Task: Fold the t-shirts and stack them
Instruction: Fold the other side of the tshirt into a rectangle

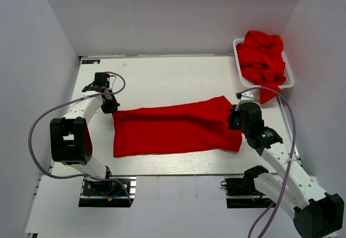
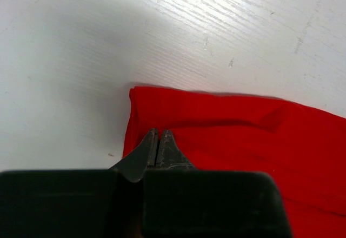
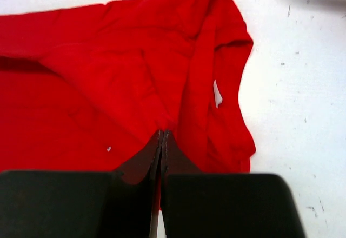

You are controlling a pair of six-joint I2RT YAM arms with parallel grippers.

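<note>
One red t-shirt (image 1: 173, 130) lies spread as a long folded band across the middle of the white table. My left gripper (image 1: 111, 106) is at its far left corner. In the left wrist view the jaws (image 2: 158, 132) are pressed together on the shirt (image 2: 243, 135) just inside that corner, with a crease running from the tips. My right gripper (image 1: 233, 120) is at the shirt's right end. Its jaws (image 3: 162, 134) are shut, and bunched folds of the shirt (image 3: 108, 86) converge at the tips. More red t-shirts (image 1: 262, 57) are heaped in the basket.
The white mesh basket (image 1: 292, 81) stands at the far right corner of the table, one shirt hanging over its near rim. White walls close in the back and both sides. Purple cables loop beside each arm.
</note>
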